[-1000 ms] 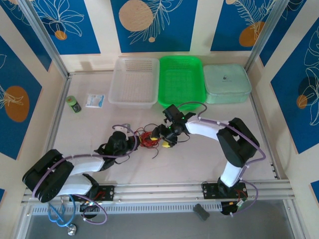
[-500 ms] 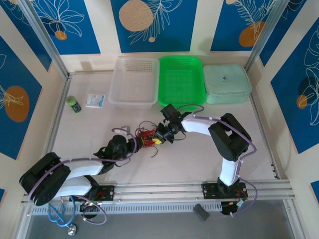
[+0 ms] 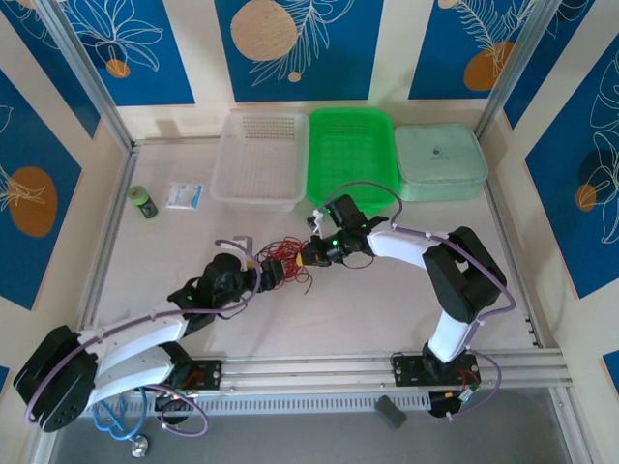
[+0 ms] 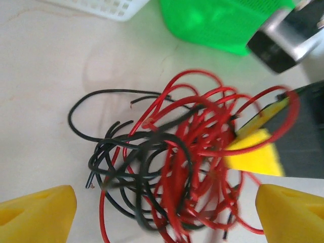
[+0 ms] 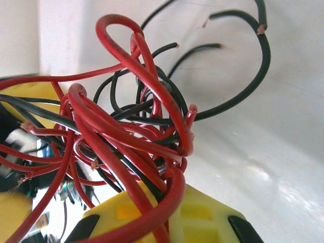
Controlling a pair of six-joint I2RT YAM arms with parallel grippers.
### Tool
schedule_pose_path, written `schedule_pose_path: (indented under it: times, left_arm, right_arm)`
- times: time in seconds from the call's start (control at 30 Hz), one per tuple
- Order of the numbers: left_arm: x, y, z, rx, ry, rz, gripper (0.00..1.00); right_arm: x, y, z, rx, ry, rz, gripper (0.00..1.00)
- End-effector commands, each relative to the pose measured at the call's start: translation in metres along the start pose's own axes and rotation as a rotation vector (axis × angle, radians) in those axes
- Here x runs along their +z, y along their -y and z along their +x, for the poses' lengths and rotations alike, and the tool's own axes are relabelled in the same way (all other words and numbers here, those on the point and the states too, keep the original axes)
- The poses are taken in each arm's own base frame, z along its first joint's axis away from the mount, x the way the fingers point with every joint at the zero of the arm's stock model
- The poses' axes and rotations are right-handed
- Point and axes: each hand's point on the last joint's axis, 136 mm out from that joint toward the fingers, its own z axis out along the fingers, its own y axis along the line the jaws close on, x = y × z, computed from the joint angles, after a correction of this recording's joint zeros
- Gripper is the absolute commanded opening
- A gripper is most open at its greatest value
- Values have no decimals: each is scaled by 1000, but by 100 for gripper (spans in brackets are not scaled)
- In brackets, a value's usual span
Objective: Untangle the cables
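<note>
The cables [image 3: 283, 261] are a tangled bundle of thin red and black wires on the table between my two grippers. My left gripper [image 3: 261, 275] sits at the bundle's near left side. In the left wrist view its yellow fingertips [image 4: 38, 212] stand far apart, the left gripper [image 4: 167, 220] is open, and the cables [image 4: 172, 167] lie on the table just ahead of it. My right gripper [image 3: 308, 256] reaches in from the right. In the right wrist view the right gripper [image 5: 169, 212] is shut on red strands of the cables [image 5: 126, 126].
A white basket [image 3: 259, 159], a green basket [image 3: 352, 155] and a pale green lidded box [image 3: 440, 161] line the back edge. A small green bottle [image 3: 143, 201] and a small packet [image 3: 184, 195] lie at the far left.
My left gripper has opened and let go of the bundle. My right gripper has shut on the wires, and the bundle has shifted slightly left and toward the back.
</note>
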Motion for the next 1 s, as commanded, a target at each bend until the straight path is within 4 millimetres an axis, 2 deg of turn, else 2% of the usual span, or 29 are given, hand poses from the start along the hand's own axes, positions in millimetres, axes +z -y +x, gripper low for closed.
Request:
schedule_pose_path:
  times: [0.0, 0.1, 0.23, 0.33, 0.43, 0.63, 0.67, 0.73, 0.8, 0.9, 0.97]
  left_arm:
    - [8, -4, 7, 35, -45, -20, 90]
    - [10, -5, 5, 42, -40, -20, 86]
    - [5, 0, -2, 71, -23, 15, 56]
    - [2, 11, -5, 93, -7, 88, 32]
    - [3, 23, -8, 92, 4, 165, 16]
    - [15, 44, -9, 74, -32, 272, 2]
    - [17, 48, -9, 74, -38, 288, 0]
    - [20, 53, -10, 74, -48, 302, 0]
    - [21, 53, -12, 75, -47, 300, 0]
    - [20, 53, -15, 76, -37, 292, 0]
    - [19, 53, -16, 77, -34, 291, 0]
  right_arm:
    - [-9, -23, 8, -195, -21, -145, 0]
    - [-15, -20, 11, -229, -17, -166, 0]
    - [-25, -17, 13, -244, 13, -208, 0]
    - [-31, -17, 14, -243, 39, -247, 0]
    - [-35, -19, 13, -238, 59, -287, 0]
    - [-24, -6, 9, -168, 55, -232, 0]
    - [-22, -2, 9, -149, 58, -211, 5]
    - [-19, 10, 7, -90, 67, -150, 31]
    - [-19, 26, 7, -10, 77, -57, 50]
    - [-26, 46, 12, 94, 93, 85, 62]
    - [-34, 48, 19, 138, 99, 147, 66]
